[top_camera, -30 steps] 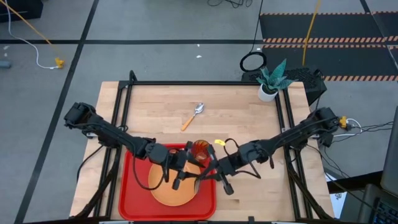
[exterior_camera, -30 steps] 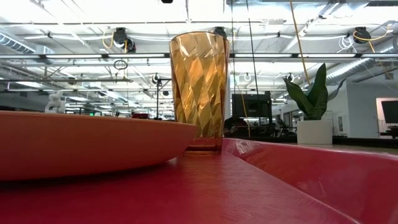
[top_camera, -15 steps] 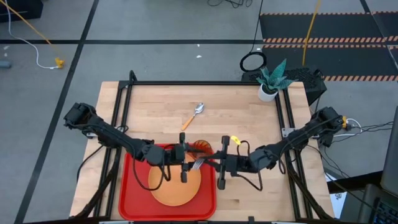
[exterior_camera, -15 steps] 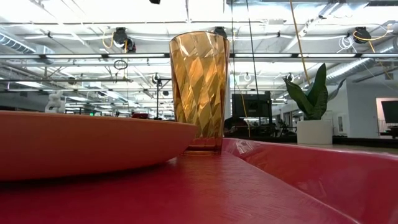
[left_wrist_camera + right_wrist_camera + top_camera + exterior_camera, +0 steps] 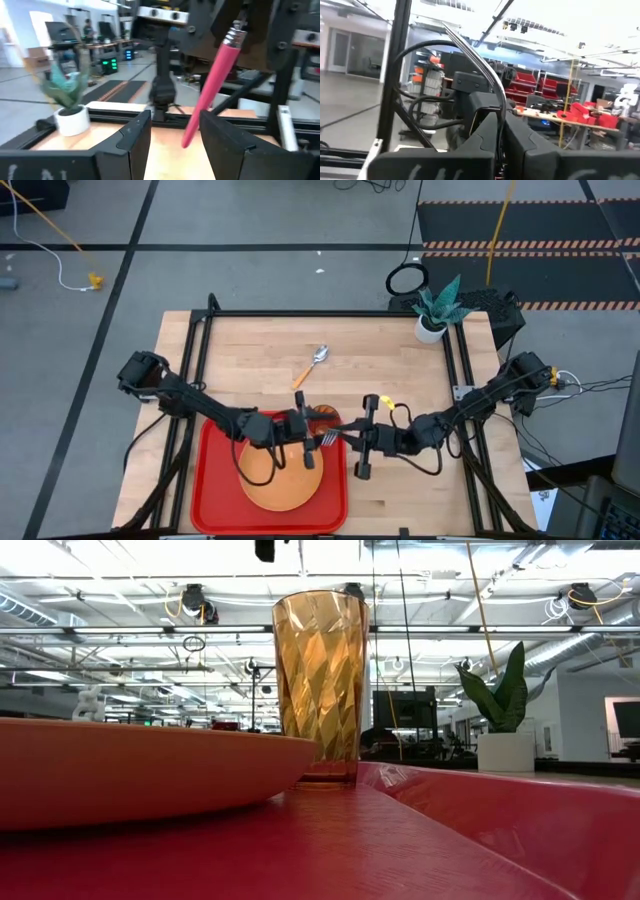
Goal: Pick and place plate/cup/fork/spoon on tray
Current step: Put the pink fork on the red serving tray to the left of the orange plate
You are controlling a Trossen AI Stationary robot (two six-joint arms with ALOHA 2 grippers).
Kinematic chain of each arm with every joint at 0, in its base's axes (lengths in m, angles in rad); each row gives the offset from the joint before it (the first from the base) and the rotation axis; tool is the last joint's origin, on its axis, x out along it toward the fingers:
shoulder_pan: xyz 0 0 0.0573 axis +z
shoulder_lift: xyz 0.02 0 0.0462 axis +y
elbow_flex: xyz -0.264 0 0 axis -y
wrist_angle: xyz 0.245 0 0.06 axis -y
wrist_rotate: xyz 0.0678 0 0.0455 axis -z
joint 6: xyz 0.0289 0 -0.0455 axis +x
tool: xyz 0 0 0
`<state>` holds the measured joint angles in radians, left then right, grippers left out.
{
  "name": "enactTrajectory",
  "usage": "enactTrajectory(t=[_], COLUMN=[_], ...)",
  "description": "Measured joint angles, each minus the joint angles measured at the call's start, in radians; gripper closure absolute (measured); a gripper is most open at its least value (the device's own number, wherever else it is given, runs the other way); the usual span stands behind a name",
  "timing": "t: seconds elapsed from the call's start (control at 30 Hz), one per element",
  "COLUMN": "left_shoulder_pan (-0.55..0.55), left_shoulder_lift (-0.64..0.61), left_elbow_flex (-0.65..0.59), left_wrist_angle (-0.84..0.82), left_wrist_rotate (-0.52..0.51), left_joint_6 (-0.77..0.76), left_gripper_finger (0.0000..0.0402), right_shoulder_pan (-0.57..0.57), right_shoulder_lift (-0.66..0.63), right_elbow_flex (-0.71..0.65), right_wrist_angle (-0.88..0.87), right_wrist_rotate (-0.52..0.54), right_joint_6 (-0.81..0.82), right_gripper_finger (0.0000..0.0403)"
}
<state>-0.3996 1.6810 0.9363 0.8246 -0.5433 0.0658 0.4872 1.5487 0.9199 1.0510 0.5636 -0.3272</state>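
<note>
The red tray [image 5: 215,480] lies at the table's near left and also fills the low view [image 5: 470,830]. The orange plate [image 5: 285,480] and the amber cup [image 5: 322,416] stand on it, and both show in the low view, the plate [image 5: 150,770] and the cup [image 5: 320,690]. The spoon [image 5: 310,367] lies on the bare table. My right gripper [image 5: 348,438] is shut on the fork [image 5: 212,85] above the tray's right part. My left gripper [image 5: 306,436] is open and faces it. Its fingers [image 5: 135,142] stand on either side of the pink-red handle's free end [image 5: 189,140]. My right gripper pinches the fork at its metal end [image 5: 480,60] between its two fingers. The fingers come roughly level from the table's right. The fork is lifted clear above the tray, and its pink-red handle [image 5: 220,70] slants away toward my left gripper.
A small white pot with a green plant [image 5: 432,320] stands at the table's far right corner. Black frame rails [image 5: 330,313] run along the table's far and side edges. Bare wood lies beyond the tray toward the far edge.
My right gripper has drawn back from over the plate toward the table's right and far side and has turned level, carrying the fork. My left gripper has moved from over the plate toward the far edge and toward the fork, and now faces my right gripper.
</note>
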Motion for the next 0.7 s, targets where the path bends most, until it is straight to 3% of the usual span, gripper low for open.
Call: enactTrajectory(t=[0.13,0.27,0.6,0.7], left_shoulder_pan=[0.013,0.02,0.043,0.044], left_shoulder_lift=[0.0,0.0,0.0,0.0], left_elbow_flex=[0.0,0.0,0.0,0.0], left_wrist_angle=[-0.005,-0.008,-0.01,-0.008], left_wrist_rotate=[0.101,0.13,0.262,0.282], left_joint_6=[0.002,0.004,0.018,0.019], left_gripper_finger=[0.0231,0.0242,0.0377,0.0379], right_shoulder_pan=[-0.024,-0.032,-0.031,-0.031], right_shoulder_lift=[0.004,0.004,0.004,0.004], right_elbow_flex=[0.0,-0.001,-0.001,-0.001], right_wrist_angle=[-0.009,-0.015,-0.006,-0.011], right_wrist_rotate=[-0.077,-0.094,-0.142,-0.145], right_joint_6=[0.054,0.079,0.125,0.132], right_gripper_finger=[0.0402,0.0402,0.0402,0.0401])
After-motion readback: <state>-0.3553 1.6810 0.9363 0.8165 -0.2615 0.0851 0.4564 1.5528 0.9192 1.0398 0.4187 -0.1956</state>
